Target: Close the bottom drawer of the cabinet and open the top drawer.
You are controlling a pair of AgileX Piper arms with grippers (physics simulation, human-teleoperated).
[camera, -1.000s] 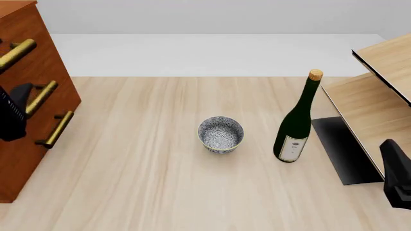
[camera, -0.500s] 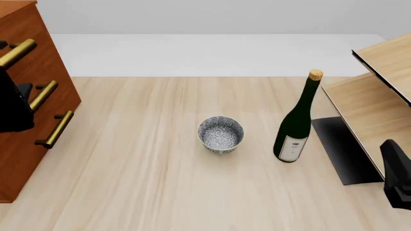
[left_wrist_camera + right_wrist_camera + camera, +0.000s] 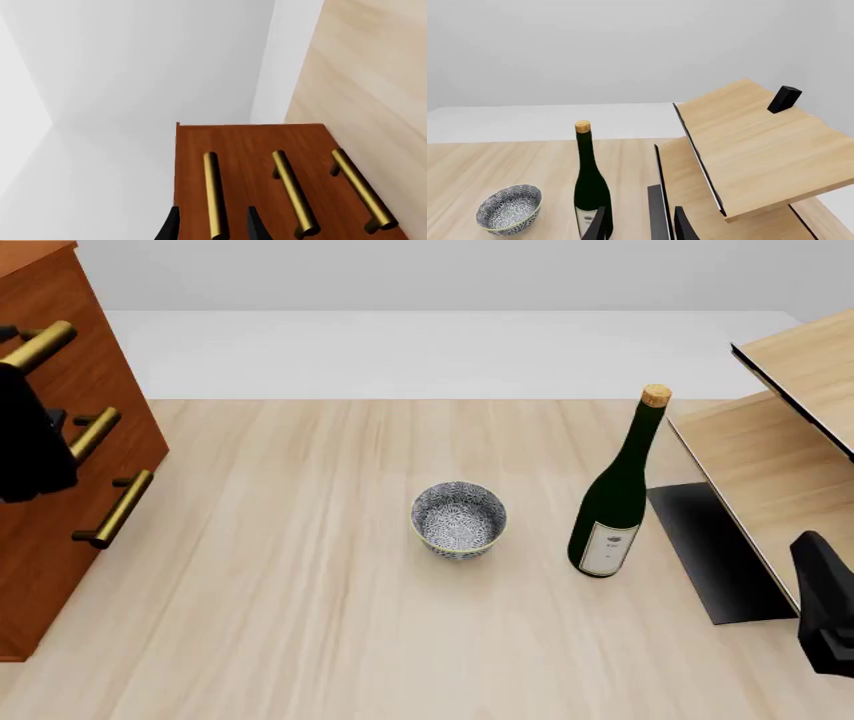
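Observation:
The reddish-brown cabinet (image 3: 94,390) stands at the table's left edge with three brass bar handles. All three drawer fronts look flush with its face (image 3: 247,145). The top drawer's handle (image 3: 212,185) runs between the fingers of my left gripper (image 3: 213,216), which is open and straddles it without visibly touching. In the front view that gripper (image 3: 30,435) is a dark shape just below the top handle (image 3: 38,346). The bottom drawer's handle (image 3: 118,508) is free. My right gripper (image 3: 825,605) hangs open and empty at the front right, far from the cabinet.
A patterned bowl (image 3: 459,520) sits mid-table, with a dark green corked bottle (image 3: 614,505) to its right. A pale wood shelf unit (image 3: 787,440) with a black base panel (image 3: 714,550) fills the right side. A small black block (image 3: 784,99) rests on its top board.
My left gripper has risen along the cabinet face, from beside the middle handle up to the top handle. The right arm, bowl and bottle have not moved.

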